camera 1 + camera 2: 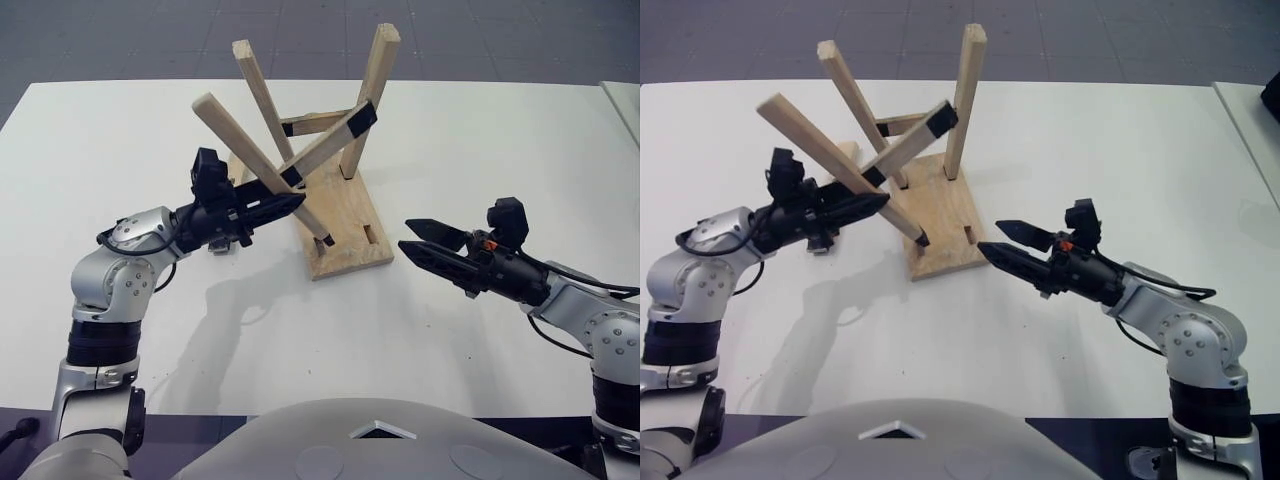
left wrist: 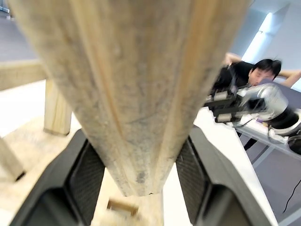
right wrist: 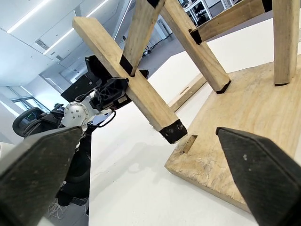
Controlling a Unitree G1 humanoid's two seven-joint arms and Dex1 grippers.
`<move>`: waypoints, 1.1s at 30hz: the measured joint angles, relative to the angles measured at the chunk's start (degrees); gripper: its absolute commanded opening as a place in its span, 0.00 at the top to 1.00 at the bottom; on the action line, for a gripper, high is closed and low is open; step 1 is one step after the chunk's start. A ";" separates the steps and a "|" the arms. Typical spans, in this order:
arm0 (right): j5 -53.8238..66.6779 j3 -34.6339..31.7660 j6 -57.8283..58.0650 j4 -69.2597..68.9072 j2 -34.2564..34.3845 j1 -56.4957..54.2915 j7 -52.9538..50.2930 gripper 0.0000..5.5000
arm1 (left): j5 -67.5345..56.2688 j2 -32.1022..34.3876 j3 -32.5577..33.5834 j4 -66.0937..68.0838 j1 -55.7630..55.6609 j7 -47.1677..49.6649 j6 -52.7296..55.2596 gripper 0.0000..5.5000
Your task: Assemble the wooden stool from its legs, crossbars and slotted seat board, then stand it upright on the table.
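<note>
The slotted seat board (image 1: 345, 215) lies flat on the white table (image 1: 480, 150). Two legs (image 1: 371, 95) (image 1: 261, 92) rise from its far side, joined by a short crossbar (image 1: 312, 123). My left gripper (image 1: 291, 201) is shut on a third, tilted leg (image 1: 240, 138), which shows between its black fingers (image 2: 83, 181) in the left wrist view. That leg's black tip (image 3: 172, 131) hangs just above a slot (image 3: 188, 143) near the board's front corner. A black-ended crossbar (image 1: 330, 143) sticks out from it, its other end free. My right gripper (image 1: 407, 236) stands open, right of the board, holding nothing.
A loose wooden piece (image 3: 188, 92) lies on the table beside the board's left edge, behind the left gripper. Bare table surface lies in front of the board and to the right. The table's far edge (image 1: 480, 82) runs close behind the legs.
</note>
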 measured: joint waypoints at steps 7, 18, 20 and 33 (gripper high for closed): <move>-1.65 0.08 0.00 0.00 0.27 0.03 -0.04 0.02 | 7.32 -0.22 -3.39 3.87 -0.66 -4.00 -7.20 0.63; -3.14 0.47 -0.04 -1.13 1.85 1.23 -1.74 0.02 | 11.00 1.48 -7.71 10.70 -8.50 -7.42 -6.10 0.63; -3.51 0.78 -0.07 -1.46 2.21 1.50 -2.15 0.02 | 11.14 1.76 -8.42 11.72 -10.24 -7.42 -4.87 0.63; -12.36 4.24 -3.39 0.05 5.95 0.57 -5.93 0.02 | 17.14 0.01 -10.84 16.78 -18.04 0.37 -3.75 0.63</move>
